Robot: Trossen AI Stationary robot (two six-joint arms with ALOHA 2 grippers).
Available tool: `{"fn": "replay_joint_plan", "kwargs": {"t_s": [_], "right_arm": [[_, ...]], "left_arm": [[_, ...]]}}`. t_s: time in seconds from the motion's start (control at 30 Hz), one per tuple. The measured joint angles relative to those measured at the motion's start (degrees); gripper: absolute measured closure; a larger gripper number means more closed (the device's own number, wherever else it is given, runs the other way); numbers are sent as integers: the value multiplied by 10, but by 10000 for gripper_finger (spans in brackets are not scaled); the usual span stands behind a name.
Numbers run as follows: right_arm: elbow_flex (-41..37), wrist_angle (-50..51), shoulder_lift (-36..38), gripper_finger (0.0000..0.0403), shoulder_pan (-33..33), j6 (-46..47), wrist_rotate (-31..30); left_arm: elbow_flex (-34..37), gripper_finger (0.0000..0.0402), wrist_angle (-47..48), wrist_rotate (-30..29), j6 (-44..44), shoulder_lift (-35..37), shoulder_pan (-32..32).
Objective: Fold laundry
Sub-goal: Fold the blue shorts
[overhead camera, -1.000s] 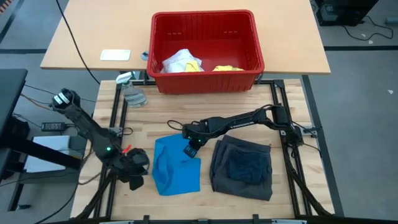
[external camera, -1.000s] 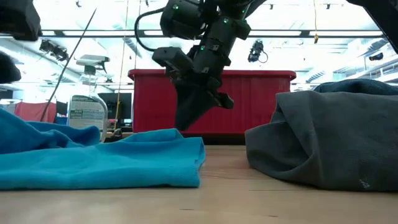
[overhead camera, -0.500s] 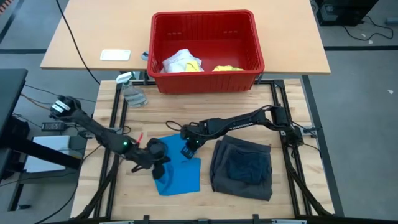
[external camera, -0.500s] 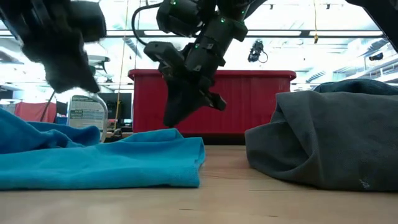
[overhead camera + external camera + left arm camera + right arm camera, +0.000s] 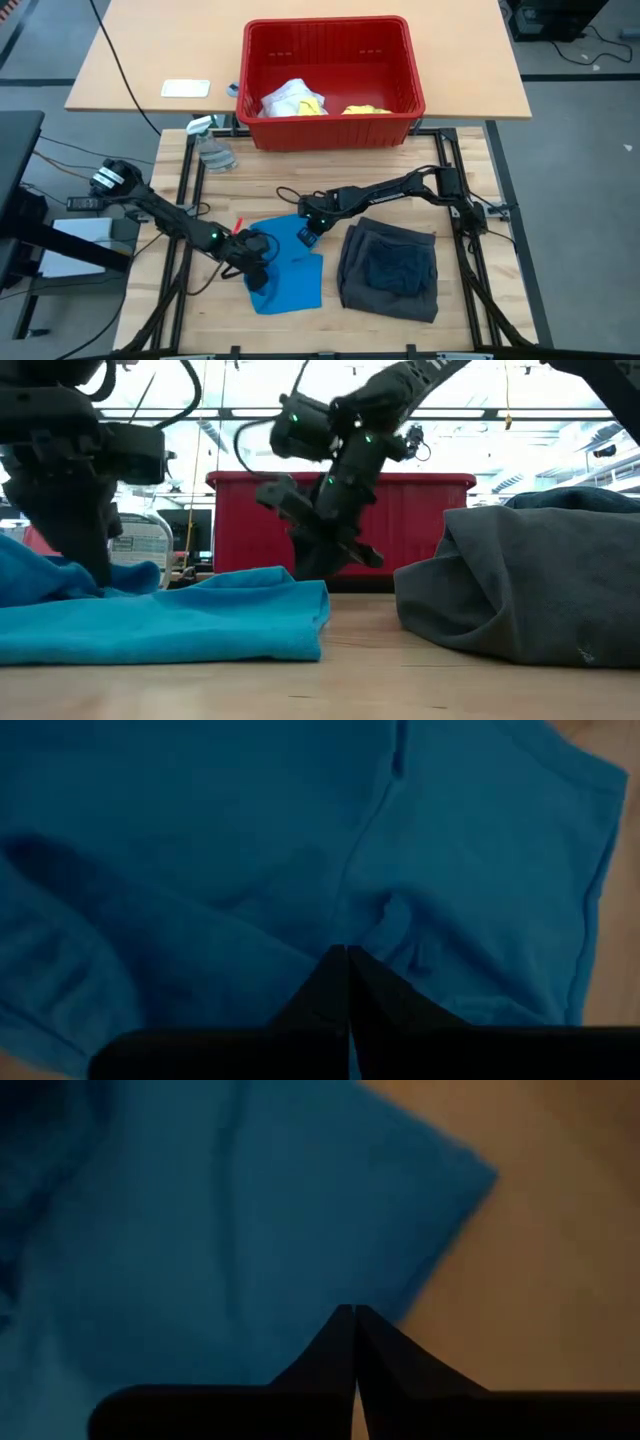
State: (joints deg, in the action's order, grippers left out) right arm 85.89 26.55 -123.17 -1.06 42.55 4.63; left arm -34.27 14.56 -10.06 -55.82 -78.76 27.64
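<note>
Risk first: you have both grippers pressed shut, holding nothing, over the blue piece (image 5: 287, 265), which lies just left of the grey shorts (image 5: 389, 268). The left gripper (image 5: 258, 268) could drag the cloth and undo its fold; the right gripper (image 5: 308, 232) hovers at its far corner. Beyond it on the wooden table (image 5: 455, 305) stands the red basket (image 5: 330, 82), with a bright room behind.

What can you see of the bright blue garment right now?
The bright blue garment is soft knit cloth with a stitched hem, lying rumpled and partly folded on the wooden table, left of the grey shorts and apart from them. The shut left gripper is at its left part, the shut right gripper over its far right corner.
</note>
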Motion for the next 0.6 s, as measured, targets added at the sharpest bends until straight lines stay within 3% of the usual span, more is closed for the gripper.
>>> {"fn": "replay_joint_plan", "kwargs": {"t_s": [0.17, 0.33, 0.47, 0.6], "right_arm": [[-54, -71, 5, 392, 3, 39, 21], [-79, -100, 5, 393, 12, 63, 22], [-83, -116, 4, 393, 13, 74, 23], [-83, -122, 3, 393, 13, 77, 20]], "left_arm": [[-1, 397, 70, 33, -56, 37, 14], [-1, 397, 165, 28, -111, 110, 58], [0, 397, 181, -31, -131, 159, 88], [-1, 397, 97, -109, -82, 164, 86]]}}
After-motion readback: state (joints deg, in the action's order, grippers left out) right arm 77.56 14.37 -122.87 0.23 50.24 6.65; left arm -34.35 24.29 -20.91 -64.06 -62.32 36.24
